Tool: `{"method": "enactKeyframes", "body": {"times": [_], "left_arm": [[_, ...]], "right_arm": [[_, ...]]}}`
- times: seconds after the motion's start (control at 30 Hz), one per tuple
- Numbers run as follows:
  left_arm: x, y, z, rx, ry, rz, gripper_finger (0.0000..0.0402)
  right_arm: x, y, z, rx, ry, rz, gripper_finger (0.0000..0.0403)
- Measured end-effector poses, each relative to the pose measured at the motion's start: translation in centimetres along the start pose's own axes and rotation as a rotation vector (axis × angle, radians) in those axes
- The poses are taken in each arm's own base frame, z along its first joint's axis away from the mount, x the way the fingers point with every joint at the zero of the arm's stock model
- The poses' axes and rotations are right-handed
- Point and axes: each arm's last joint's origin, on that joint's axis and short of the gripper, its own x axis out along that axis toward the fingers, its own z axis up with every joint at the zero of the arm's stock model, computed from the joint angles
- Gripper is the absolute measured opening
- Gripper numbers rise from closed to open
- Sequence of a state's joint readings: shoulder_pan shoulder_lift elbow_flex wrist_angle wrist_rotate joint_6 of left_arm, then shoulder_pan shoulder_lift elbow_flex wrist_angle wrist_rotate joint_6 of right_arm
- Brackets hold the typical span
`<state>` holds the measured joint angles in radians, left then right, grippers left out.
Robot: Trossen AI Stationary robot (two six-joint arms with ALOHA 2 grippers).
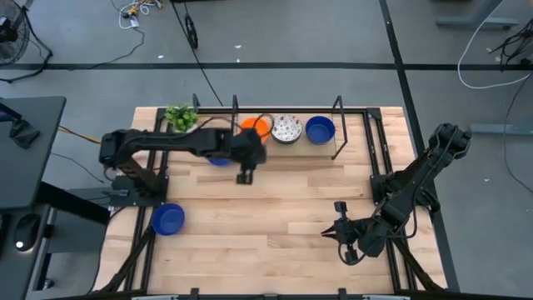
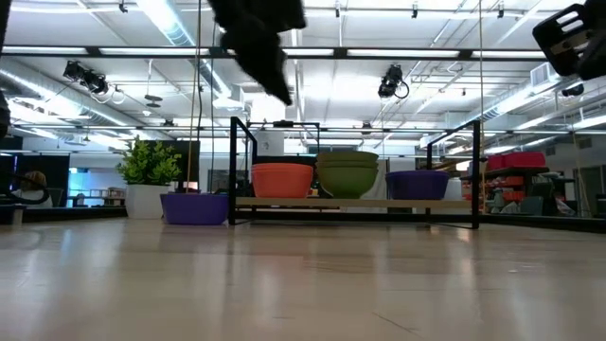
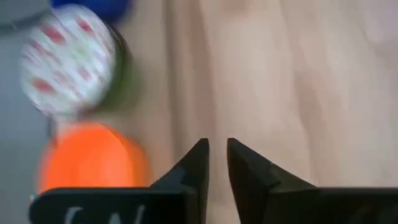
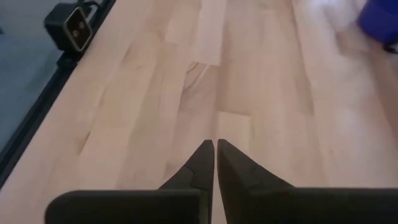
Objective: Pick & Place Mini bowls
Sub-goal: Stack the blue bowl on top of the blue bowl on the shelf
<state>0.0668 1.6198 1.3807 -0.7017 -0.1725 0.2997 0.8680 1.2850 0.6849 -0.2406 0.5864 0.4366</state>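
Three mini bowls stand in a row inside a black rack at the table's far edge: orange, white speckled and blue. Another blue bowl shows partly under my left arm, and a third blue bowl sits near the left edge. My left gripper hangs above the table, just nearer than the orange bowl. Its fingers are a narrow gap apart and hold nothing. My right gripper waits well above the table at the near right, shut and empty.
A small potted green plant stands at the far left corner. The black rack's frame rises around the bowl row, with posts and a low front rail. Bare wood lies across the table's middle.
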Motion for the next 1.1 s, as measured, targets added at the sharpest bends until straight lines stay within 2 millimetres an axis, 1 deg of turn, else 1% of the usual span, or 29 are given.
{"method": "enactKeyframes", "body": {"times": [0.1, 0.17, 0.33, 0.5, 0.57, 0.63, 0.73, 0.83, 0.93, 1.0, 1.1], "left_arm": [[-1.1, -2.6, -1.8, -0.007, 0.068, -0.045, 0.0039], [-2.1, -4.4, -3.1, -0.031, 0.095, -0.074, 0.0026], [-4.9, -8.5, -6.3, -0.136, 0.154, -0.139, 0.0007], [-7.8, -12.0, -9.7, -0.31, 0.257, -0.172, 0.0007], [-8.5, -13.0, -11.0, -0.41, 0.306, -0.167, 0.0013], [-8.8, -14.1, -12.0, -0.536, 0.341, -0.17, 0.0019], [-8.8, -15.7, -13.3, -0.733, 0.418, -0.17, 0.0031], [-8.6, -17.1, -14.6, -0.887, 0.51, -0.166, 0.0054], [-8.5, -18.6, -15.5, -1.003, 0.561, -0.173, 0.0093], [-8.5, -19.4, -15.8, -1.064, 0.562, -0.197, 0.0125], [-8.7, -20.3, -16.4, -1.139, 0.56, -0.187, 0.017]], "right_arm": [[0.0, 0.0, 0.1, 0.004, -0.011, -0.011, 0.0022], [0.0, 0.0, 0.1, 0.007, -0.018, -0.016, 0.0023], [0.0, -0.1, 0.2, -0.01, -0.042, -0.053, 0.0023], [0.3, -0.5, 0.6, -0.045, -0.066, -0.088, 0.0022], [0.5, -0.8, 0.9, -0.066, -0.076, -0.095, 0.0023], [0.7, -1.1, 1.2, -0.101, -0.081, -0.108, 0.0023], [1.0, -1.7, 1.5, -0.153, -0.086, -0.131, 0.0022], [1.4, -2.3, 1.8, -0.195, -0.084, -0.154, 0.0023], [1.7, -3.0, 2.1, -0.231, -0.075, -0.179, 0.0023], [1.9, -3.4, 2.2, -0.248, -0.065, -0.185, 0.0022], [2.3, -4.1, 2.4, -0.267, -0.055, -0.188, 0.0022]]}}
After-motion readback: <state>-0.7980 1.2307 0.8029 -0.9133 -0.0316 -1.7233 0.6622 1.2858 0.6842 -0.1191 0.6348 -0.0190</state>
